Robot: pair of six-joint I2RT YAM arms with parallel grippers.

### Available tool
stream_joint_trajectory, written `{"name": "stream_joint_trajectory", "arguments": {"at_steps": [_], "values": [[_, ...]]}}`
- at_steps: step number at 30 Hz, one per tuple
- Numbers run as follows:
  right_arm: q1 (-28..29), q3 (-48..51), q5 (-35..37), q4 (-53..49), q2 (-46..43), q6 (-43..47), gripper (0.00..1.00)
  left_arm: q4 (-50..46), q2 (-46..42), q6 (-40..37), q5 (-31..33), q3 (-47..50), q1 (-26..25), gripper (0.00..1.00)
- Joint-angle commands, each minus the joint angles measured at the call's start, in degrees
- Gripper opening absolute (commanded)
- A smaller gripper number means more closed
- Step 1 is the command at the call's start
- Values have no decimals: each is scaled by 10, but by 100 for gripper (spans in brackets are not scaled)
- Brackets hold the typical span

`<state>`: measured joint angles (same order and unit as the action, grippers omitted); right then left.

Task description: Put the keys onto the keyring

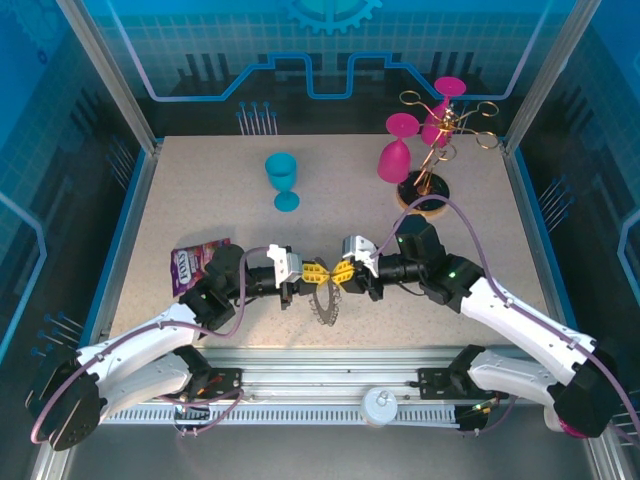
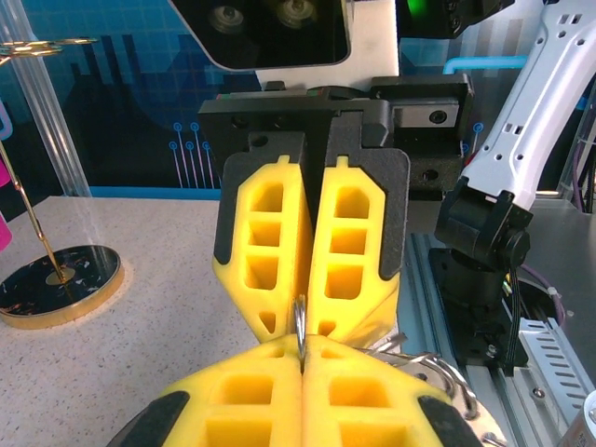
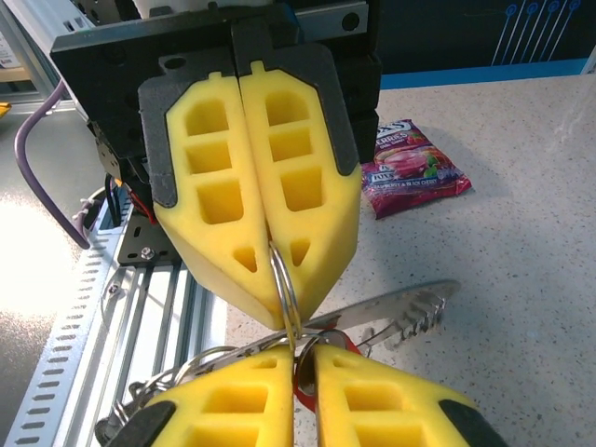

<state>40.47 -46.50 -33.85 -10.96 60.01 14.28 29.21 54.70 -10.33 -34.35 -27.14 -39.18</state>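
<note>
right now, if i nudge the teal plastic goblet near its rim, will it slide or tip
Probably tip: the teal plastic goblet stands upright, a wide bowl over a thin stem and small foot. It looks like light plastic, so a small push may do it; once down it would likely roll in an arc.

Near centre: left gripper (image 1: 319, 272), pinching keyring (image 1: 325, 305), and right gripper (image 1: 340, 271), slightly open at the same keyring, are meeting tip to tip, so no gap is showing between them. Snack packet (image 1: 197, 263) is lying just beside the left arm. Teal goblet (image 1: 283, 181) is standing mid-table toward the far side. Gold rack (image 1: 440, 125) with pink goblets (image 1: 396, 150) is crowding the far right corner. Bare table (image 1: 200, 200) is lying open far left and between goblet and rack.
</note>
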Motion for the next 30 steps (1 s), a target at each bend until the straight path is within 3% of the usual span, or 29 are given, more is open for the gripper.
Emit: {"name": "stream_joint_trajectory", "arguments": {"at_steps": [1, 6, 8, 14, 21, 24, 30], "values": [[19, 6, -14, 42, 10, -17, 12, 49, 2, 15, -20, 2, -3, 0], [24, 10, 9, 41, 8, -21, 15, 57, 3, 15, -16, 5, -3, 0], [19, 17, 32, 37, -6, -24, 23, 57, 1, 13, -13, 6, -3, 0], [-1, 55, 58, 32, -43, -25, 37, 57, -2, 11, -13, 8, -3, 0], [8, 69, 46, 64, -33, -26, 41, 60, 0, 13, -12, 7, -3, 0], [11, 67, 47, 75, -28, -28, 36, 60, -1, 14, -13, 7, -4, 0], [12, 66, 66, 79, -35, -24, 11, 51, -8, 12, -7, 9, -3, 0]]}}
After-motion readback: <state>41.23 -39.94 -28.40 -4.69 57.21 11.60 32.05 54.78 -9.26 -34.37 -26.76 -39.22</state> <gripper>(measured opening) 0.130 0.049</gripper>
